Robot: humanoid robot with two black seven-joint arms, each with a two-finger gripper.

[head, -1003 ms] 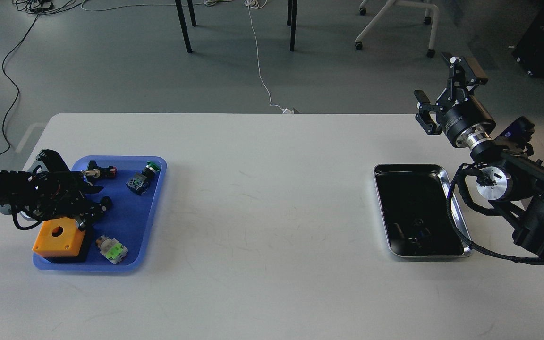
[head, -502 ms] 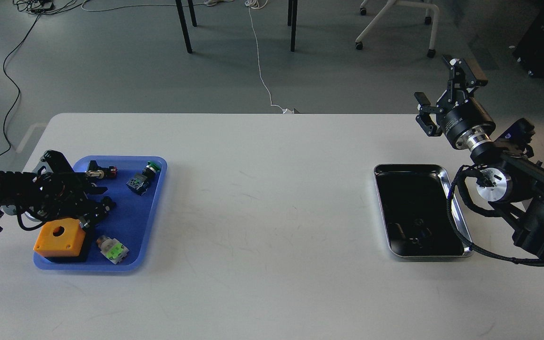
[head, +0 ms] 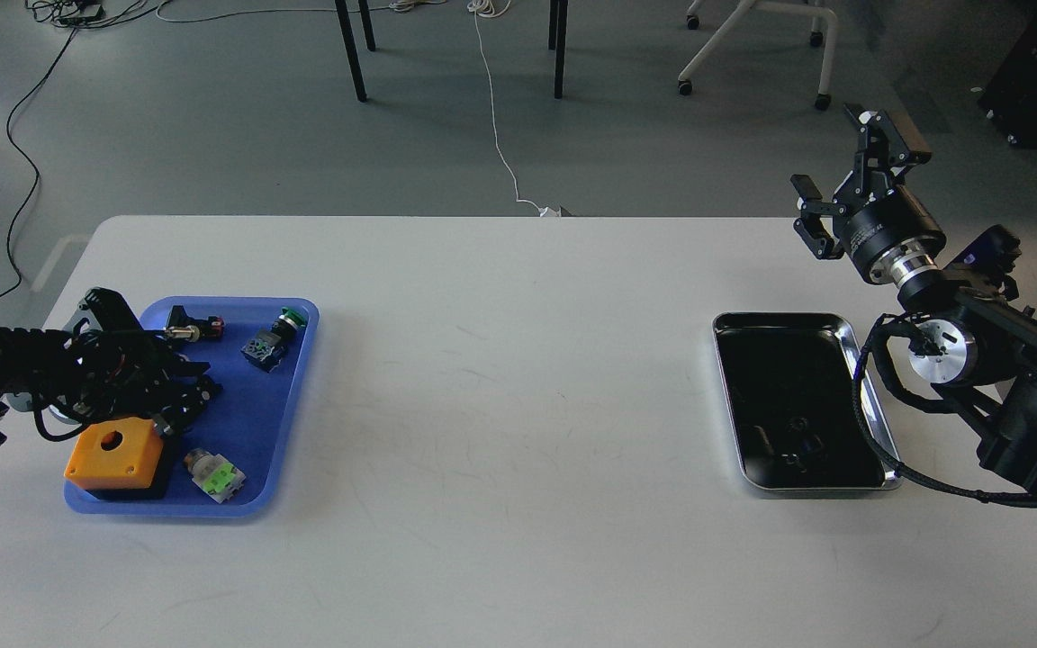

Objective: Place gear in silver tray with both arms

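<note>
The silver tray is a shallow rectangle of shiny metal with rounded corners, a thin raised rim and a dark, mirror-like floor. It lies flat on the right side of the matte white surface, its long axis running from the far edge toward the near one.

The right end effector is raised beyond the tray's far right corner, its two black fingers spread apart with nothing between them. Behind it sit a silver wrist ring and looping black cable.

On the left, a glossy blue plastic tray holds an orange block with a round hole and several small parts. The left end effector is low over this tray, just beside the block; it is too dark to tell whether its fingers are apart or together.
</note>
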